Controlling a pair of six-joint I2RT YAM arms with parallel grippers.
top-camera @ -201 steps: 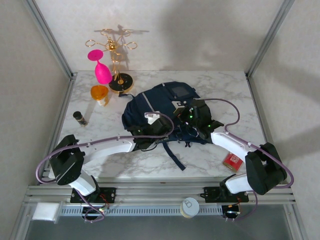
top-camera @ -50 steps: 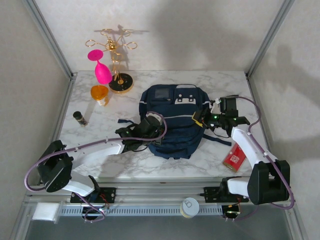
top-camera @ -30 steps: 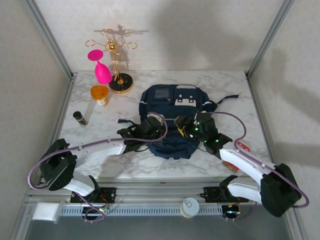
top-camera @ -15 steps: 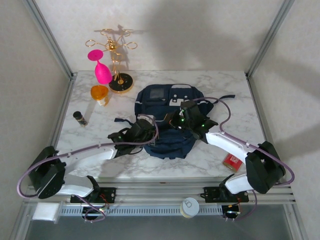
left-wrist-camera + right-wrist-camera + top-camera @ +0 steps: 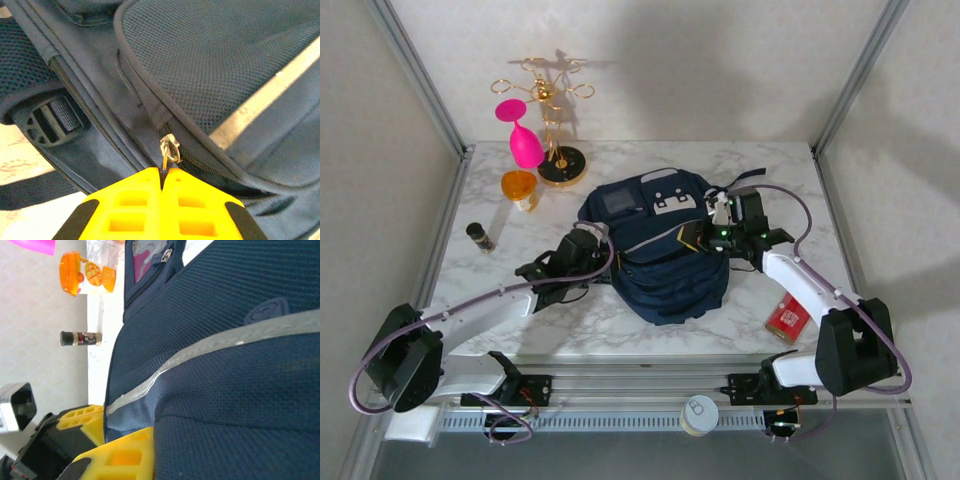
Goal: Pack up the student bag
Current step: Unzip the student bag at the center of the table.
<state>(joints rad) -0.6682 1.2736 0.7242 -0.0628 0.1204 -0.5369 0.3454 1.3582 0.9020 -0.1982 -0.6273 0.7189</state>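
Mid-table, working the backpack point(image 5: 655, 250) zipper
My left gripper point(image 5: 162, 175) is pinched shut on the zipper pull point(image 5: 169, 149), my right gripper point(image 5: 125, 424) clamped on fabric at the right side. I'd pull straight along the track, keeping the cloth taut.

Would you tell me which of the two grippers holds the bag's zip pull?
The left gripper: its jaws are shut on the metal zip pull of the bag, while the right gripper pinches plain fabric at the pale stripe.
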